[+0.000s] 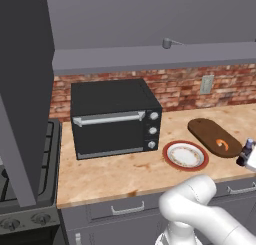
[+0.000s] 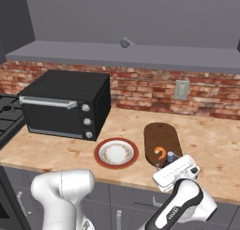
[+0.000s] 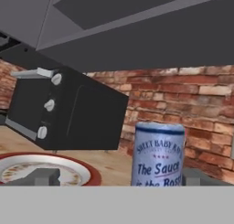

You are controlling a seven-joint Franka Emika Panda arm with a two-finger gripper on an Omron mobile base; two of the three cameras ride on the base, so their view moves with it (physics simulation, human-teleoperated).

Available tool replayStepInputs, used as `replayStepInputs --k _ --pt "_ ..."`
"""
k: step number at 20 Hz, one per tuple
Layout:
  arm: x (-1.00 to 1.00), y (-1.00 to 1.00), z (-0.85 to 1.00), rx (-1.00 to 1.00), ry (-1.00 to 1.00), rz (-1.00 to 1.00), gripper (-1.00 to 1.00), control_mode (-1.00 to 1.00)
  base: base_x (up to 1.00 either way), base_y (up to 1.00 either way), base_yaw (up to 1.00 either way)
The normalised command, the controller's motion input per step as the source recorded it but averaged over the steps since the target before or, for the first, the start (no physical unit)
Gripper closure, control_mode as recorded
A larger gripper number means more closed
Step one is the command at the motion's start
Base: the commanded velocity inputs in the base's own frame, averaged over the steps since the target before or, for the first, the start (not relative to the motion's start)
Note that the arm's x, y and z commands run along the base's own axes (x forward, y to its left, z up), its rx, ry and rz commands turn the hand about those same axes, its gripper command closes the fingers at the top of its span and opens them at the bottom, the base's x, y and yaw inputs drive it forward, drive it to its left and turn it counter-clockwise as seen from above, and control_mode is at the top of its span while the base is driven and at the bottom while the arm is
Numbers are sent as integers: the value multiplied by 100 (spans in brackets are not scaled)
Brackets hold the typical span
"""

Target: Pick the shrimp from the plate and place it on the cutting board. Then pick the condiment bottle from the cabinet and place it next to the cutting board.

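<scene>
We see the shrimp (image 1: 222,144) lying on the cutting board (image 1: 210,133), toward the board's near end; in the right base view it sits curled on the board's front part (image 2: 160,153). The plate (image 1: 171,162) lies just left of the board on the bench (image 1: 110,174), apart from it, w/ nothing on it.

The condiment bottle (image 2: 170,157) stands upright on the bench at the near end of the board, right beside it; can't tell if it touches the board. In the hand view we read its label up close (image 3: 157,161), pale cap on top, w/ the plate (image 3: 87,170) off to one side and the brick wall (image 3: 196,109) behind.

The claw (image 2: 167,164) hangs low at the bench's front edge, around the bottle. Its fingers (image 3: 45,176) stand wide apart, one on each side of the bottle, w/ a clear gap btw the left one and the label but none at the right one, so nothing is clamped.

Further left on the bench we see a black toaster oven (image 1: 114,118), door closed. Above runs the cabinet (image 1: 150,56) w/ its long grey ledge. A stove (image 1: 20,189) sits at far left.
</scene>
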Motion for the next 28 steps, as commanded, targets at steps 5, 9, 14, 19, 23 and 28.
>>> replayStepInputs --k 5,9,14,19,23,28 --pt "0 23 3 -3 0 0 -100 -100 0 0 0" --pt "0 21 5 -3 0 0 -100 -100 0 0 0" --pt "0 9 8 -1 1 0 -100 -100 0 0 0" --pt "0 0 27 0 4 0 -100 -100 0 0 0" --pt "0 0 36 0 5 0 -100 -100 0 0 0" --pt "0 0 41 0 5 0 -100 -100 0 0 0"
